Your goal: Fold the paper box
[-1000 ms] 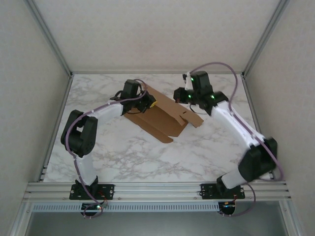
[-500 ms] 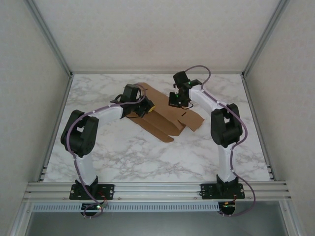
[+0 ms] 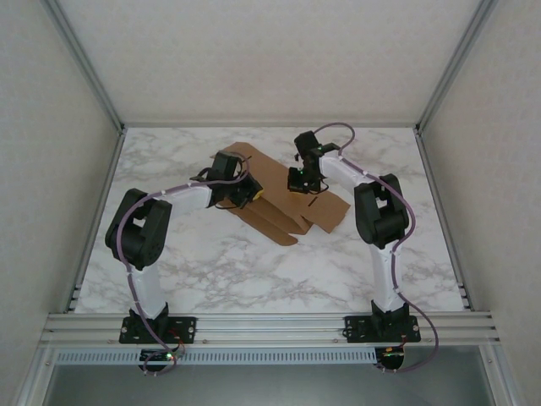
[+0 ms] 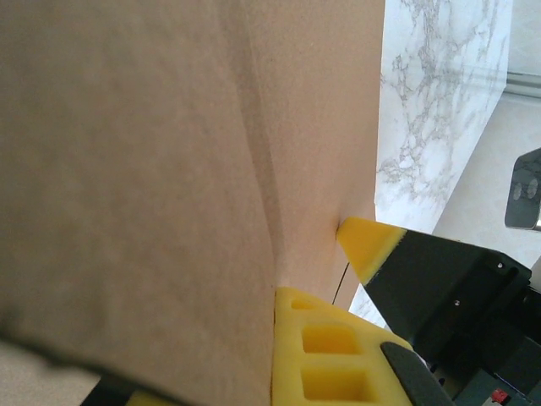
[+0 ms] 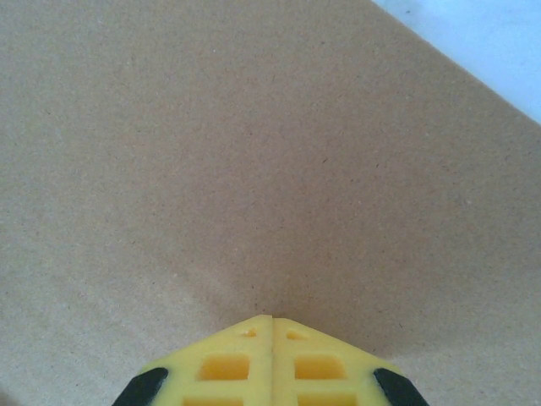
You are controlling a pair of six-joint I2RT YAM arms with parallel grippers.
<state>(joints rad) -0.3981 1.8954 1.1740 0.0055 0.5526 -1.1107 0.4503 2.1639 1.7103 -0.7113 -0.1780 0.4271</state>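
The marble table (image 3: pixel 254 271) runs from the arm bases to the paper box (image 3: pixel 292 211) lying mid-table, its left part hidden under the left wrist. There the left gripper (image 3: pixel 254 193) pinches a flap edge. To the right, the right gripper (image 5: pixel 272 321), fingers pressed together, touches its tips to the far panel.

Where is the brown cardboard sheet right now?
Overhead, the brown cardboard sheet lies toward the far edge of the white marble table, left claw at its left side, right claw over its middle.

The box (image 3: pixel 283 211), a plain brown creased sheet, lies partly folded beneath the right gripper's (image 5: pixel 270 320) closed tips. The left gripper (image 4: pixel 325 275) pinches one raised flap.
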